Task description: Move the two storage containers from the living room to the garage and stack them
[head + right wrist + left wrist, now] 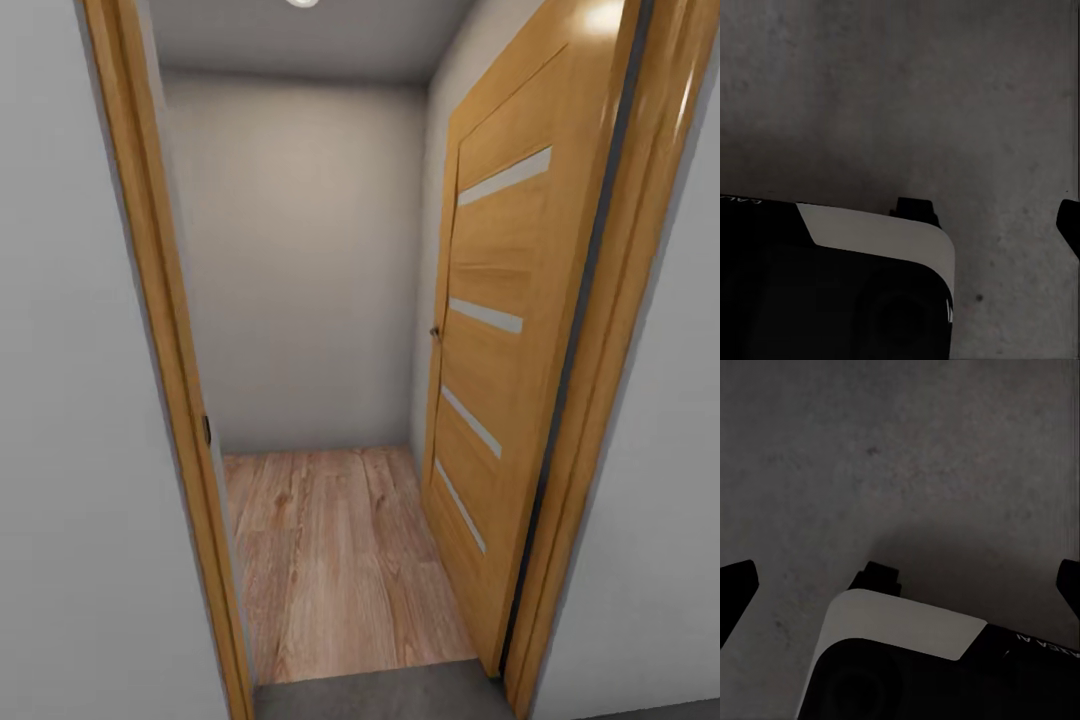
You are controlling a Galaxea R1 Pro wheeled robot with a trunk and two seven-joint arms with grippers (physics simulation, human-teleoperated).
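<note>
Two dark fingertips (736,589) of the left claw (900,585) stand far apart at the edges of the left wrist view, so we see this claw open and holding nothing. Between them is the dark grey floor (907,450), a matt, lightly mottled concrete surface, and a rounded black and white part of the robot body (904,634).

For the right claw we see only one dark fingertip (1069,225) at the edge of its view, over the same grey concrete, so we cannot tell its state.

From the head view we look through an orange wooden door frame (160,330). Its door (510,340), smooth and glossy with narrow pale glass strips, stands open. Behind it lies a light wood plank floor (340,570) and a plain white wall (300,260). We see no storage containers here.
</note>
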